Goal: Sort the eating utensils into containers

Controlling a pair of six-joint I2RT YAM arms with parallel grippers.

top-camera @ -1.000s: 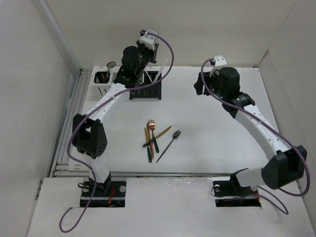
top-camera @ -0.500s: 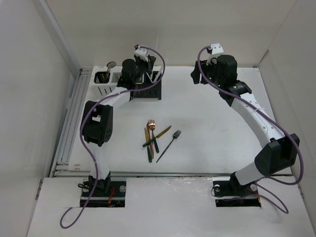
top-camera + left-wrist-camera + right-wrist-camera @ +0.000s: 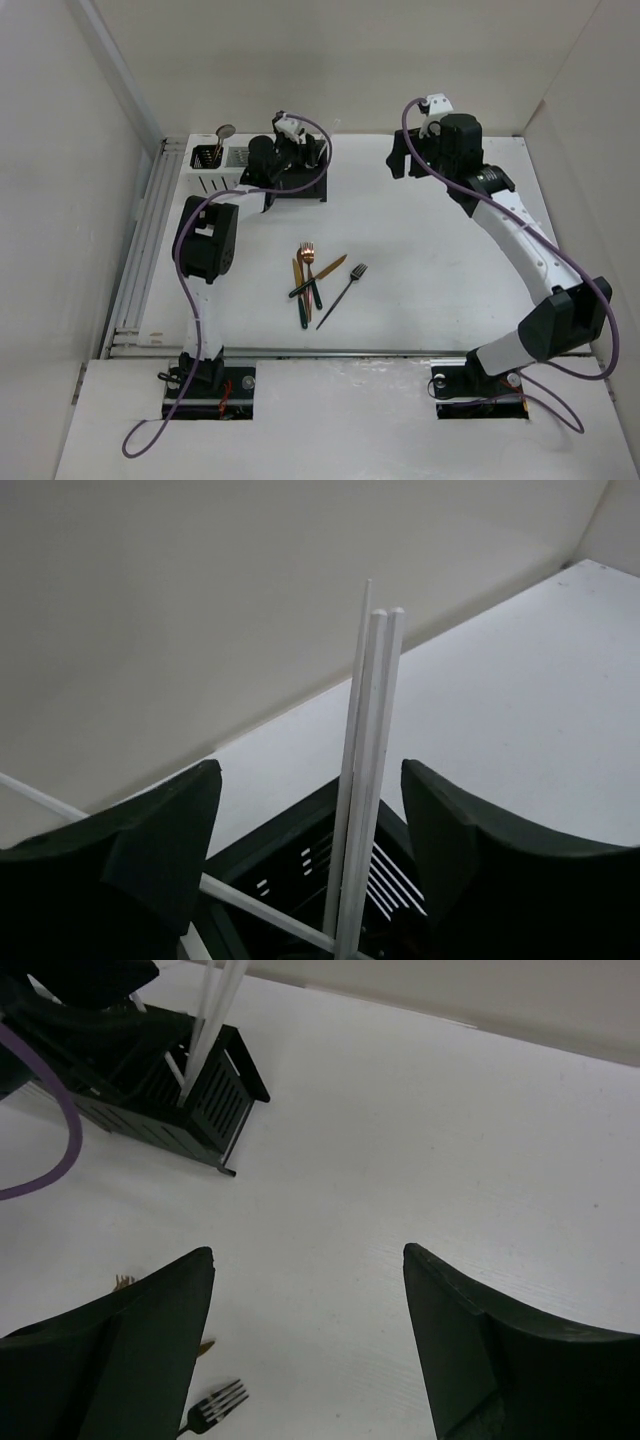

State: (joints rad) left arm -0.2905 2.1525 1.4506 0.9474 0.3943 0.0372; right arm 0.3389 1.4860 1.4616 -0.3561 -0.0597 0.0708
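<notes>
White sticks (image 3: 362, 780) stand nearly upright in the black caddy (image 3: 272, 836).

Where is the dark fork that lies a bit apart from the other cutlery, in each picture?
Top external: the dark fork lies near the middle of the picture, just right of the cutlery pile.
Left wrist: not in it.
Right wrist: only its pronged end shows, at the bottom edge, left of centre.
Shared landmark: the black caddy, seen in all three.
</notes>
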